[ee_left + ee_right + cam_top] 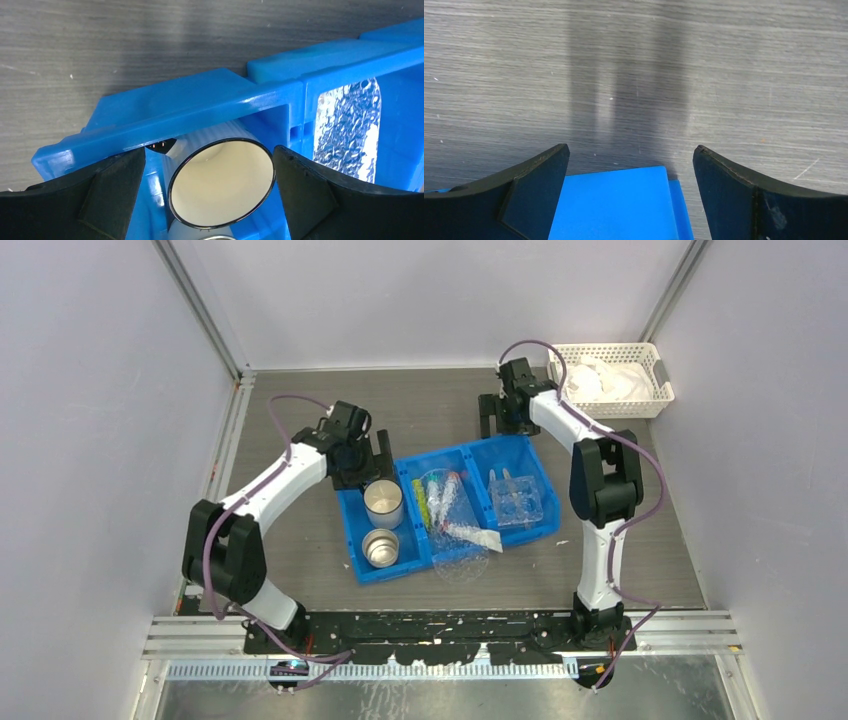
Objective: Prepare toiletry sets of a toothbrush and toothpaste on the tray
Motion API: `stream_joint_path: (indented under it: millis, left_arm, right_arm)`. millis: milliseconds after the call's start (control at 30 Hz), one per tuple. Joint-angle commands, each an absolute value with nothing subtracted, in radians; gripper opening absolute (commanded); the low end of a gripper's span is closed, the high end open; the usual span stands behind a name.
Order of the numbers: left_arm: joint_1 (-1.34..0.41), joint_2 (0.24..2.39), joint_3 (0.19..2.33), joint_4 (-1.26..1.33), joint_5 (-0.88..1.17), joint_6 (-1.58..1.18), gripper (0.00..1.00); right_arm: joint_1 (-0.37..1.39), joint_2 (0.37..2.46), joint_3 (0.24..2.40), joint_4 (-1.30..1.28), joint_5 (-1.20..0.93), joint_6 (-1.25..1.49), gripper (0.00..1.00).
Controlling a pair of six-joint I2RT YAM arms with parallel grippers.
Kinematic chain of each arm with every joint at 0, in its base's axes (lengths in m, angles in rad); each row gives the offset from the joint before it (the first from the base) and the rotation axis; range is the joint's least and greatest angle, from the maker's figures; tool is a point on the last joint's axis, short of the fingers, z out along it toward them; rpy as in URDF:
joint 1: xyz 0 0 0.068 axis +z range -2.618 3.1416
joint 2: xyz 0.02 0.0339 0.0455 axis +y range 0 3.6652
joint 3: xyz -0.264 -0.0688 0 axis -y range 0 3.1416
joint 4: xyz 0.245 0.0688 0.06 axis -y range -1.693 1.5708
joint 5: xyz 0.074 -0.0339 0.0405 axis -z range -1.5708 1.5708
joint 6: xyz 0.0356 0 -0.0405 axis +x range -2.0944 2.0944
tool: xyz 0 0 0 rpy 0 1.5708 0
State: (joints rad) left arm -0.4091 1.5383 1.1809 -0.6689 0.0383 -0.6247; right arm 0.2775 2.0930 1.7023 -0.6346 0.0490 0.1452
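1. left end effector: jaws wide, nothing held. It hangs over the 12 o'clock wall of the bin, left compartment, with a cup right under it.
2. right end effector: also wide and empty, over bare desk just past the bin's 12 o'clock edge.
3. sets: heaped in the middle compartment, long axes roughly 12-to-6. One lies over the 6 o'clock wall, pointing toward 4.
4. tray: in the right compartment, just beside the sets at their 3 o'clock.
5. Key relation: sets sit at 4 o'clock from the left end effector and 7 o'clock from the right. Left looks marginally nearer. The tray is at 6 o'clock of the right.
6. My read: jaws should close along 3–9, across the long axis.
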Motion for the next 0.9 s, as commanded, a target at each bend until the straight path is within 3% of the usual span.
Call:
stream_joint_path:
  millis: [0,500,867]
  left_arm:
    - [-0.385,1.593,1.258,-0.601,0.041,-0.565,1.0]
    - [-0.35,1.763,1.472,-0.618,0.041,-0.524,1.0]
    - [-0.296,1.799,1.594,-0.634,0.083,-0.514,1.0]
  right_arm:
    - [0.268,2.026,1.671,-0.693,0.089,0.15,1.0]
    - [0.236,2.031,1.657,-0.642,0.029,0.204,1.0]
    - [0.217,2.1,1.828,-0.6,0.056,0.285,1.0]
